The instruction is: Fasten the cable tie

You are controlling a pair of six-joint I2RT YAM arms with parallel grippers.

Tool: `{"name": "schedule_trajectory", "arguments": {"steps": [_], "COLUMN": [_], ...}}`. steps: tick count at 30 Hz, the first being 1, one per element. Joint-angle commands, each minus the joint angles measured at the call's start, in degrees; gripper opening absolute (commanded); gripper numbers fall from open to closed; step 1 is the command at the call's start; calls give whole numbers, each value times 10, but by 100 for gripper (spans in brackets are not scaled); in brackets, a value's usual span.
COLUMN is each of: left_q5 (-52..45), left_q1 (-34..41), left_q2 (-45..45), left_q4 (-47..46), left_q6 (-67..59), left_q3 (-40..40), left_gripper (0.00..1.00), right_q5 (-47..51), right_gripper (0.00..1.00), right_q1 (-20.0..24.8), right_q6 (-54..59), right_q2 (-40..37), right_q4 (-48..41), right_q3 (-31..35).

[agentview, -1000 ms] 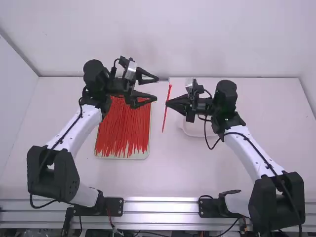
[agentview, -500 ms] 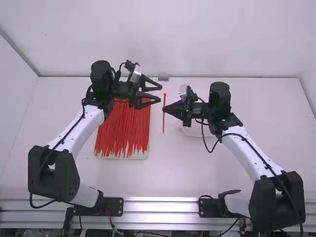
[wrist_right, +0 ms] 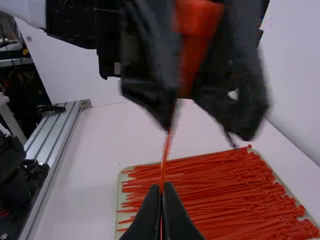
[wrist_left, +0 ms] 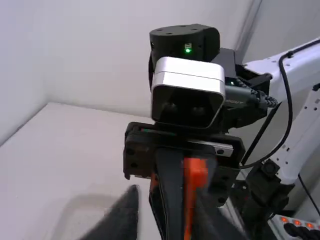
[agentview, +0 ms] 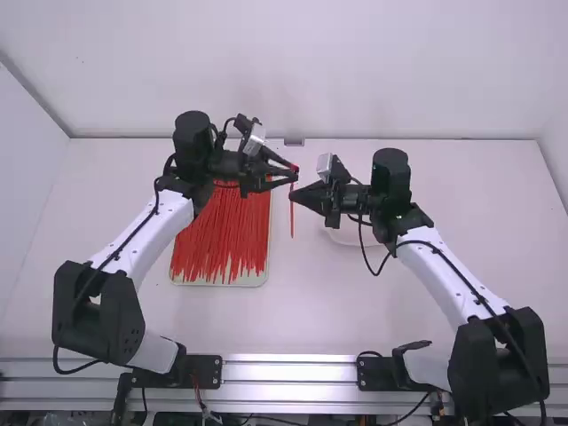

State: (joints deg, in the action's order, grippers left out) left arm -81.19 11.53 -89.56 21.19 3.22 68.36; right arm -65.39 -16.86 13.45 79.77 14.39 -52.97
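Nearest on the white table [agentview: 293, 302], a flat tray [agentview: 263, 280] lay in front of the left arm, heaped with loose red cable ties [agentview: 222, 235] laid side by side. A white container [agentview: 342, 237] sat just beside the right arm's wrist, partly hidden under it.

Farther up, over the bare strip between tray and container, the right gripper [agentview: 294, 195] was clamped on a single red cable tie [agentview: 291, 217]. In its wrist view, its two fingers [wrist_right: 152, 210] met tightly on the strap. The tie hung roughly upright. Its tail pointed down toward the table, clear of the pile, and its upper end rose above the right gripper's tips.

Just beyond and above those tips, the left gripper [agentview: 294, 173] came in from the tray side and met the tie at its upper end. Its fingers [wrist_right: 150, 75] stood parted, one on each side of the tie's blocky head, which sat between them. Whether they actually touched the head could not be told. The two grippers were almost tip to tip, one just above the other along the same tie.
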Motion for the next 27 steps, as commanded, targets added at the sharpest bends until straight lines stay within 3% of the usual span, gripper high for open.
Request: {"name": "schedule_trajectory", "arguments": {"steps": [1, 4, 6, 13, 20, 27], "left_q5": [-4, 3, 13, 12, 13, 11], "left_q1": [2, 4, 4, 4, 4, 1], "left_q2": [1, 1, 1, 1, 1, 1], "left_q4": [2, 3, 20, 78, 86, 174], "left_q6": [-7, -6, 18, 64, 82, 173], "left_q3": [7, 7, 7, 7, 9, 11], "left_gripper": [2, 2, 2, 2, 2, 2], "right_q5": [-2, -2, -2, -3, -4, -4], "right_gripper": [0, 2, 12, 32, 41, 42], "right_q1": [0, 0, 0, 0, -1, -1], "right_q6": [-1, -2, -1, -1, -1, -1], "right_q2": [4, 4, 4, 4, 4, 4], "right_q4": [3, 6, 6, 5, 6, 5], "right_q3": [-15, -15, -15, -15, -15, -15]}}
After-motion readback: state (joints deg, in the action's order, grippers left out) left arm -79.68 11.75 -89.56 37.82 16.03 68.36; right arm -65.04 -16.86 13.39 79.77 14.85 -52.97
